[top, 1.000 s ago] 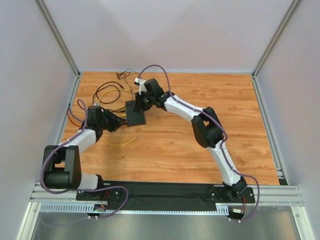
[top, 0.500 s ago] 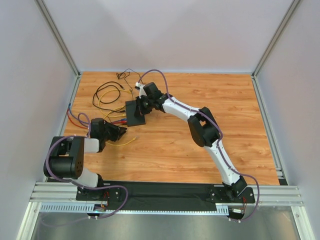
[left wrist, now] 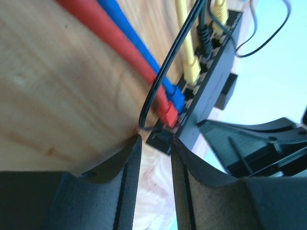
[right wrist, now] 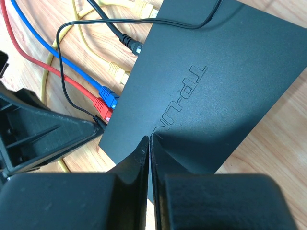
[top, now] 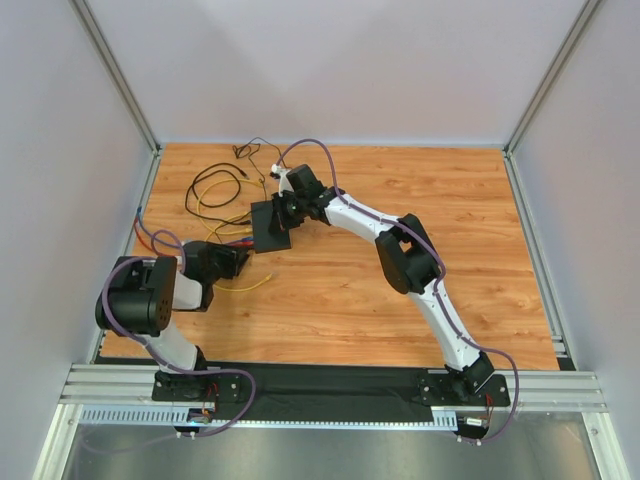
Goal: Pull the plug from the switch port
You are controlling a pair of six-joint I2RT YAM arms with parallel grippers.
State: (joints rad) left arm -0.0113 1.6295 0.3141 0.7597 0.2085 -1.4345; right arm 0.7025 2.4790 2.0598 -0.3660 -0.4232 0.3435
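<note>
- While the left tool [left wrist: 155, 143] hangs low over the surface [left wrist: 57, 86], its fingers [left wrist: 128, 175] stand a narrow slot apart with nothing between them.
- Straight ahead of that slot, and close, lies the corner of the switch [left wrist: 213, 76], with its socket edge facing the left tool.
- Nearest the fingertips is the red plug [left wrist: 168, 112], seated in the end port; the blue plug [left wrist: 177, 98] sits just beside it, and the yellow plugs [left wrist: 192, 74] lie farther along the same edge.
- Each plug's long axis lies flat along the surface, square to the socket edge, so a pull would have to run back along the cable, away from the switch.
- A thin black wire [left wrist: 160, 81] loops across in front of the red plug and may foul a grip there.
- On the far side, the right tool [right wrist: 149, 139] is pinched fully together, gripping nothing, its tips over the switch's flat top near that same corner. It looks placed to hold the box down, though contact cannot be confirmed.
- By this layout the left arm is the nearer one to the ports.
</note>
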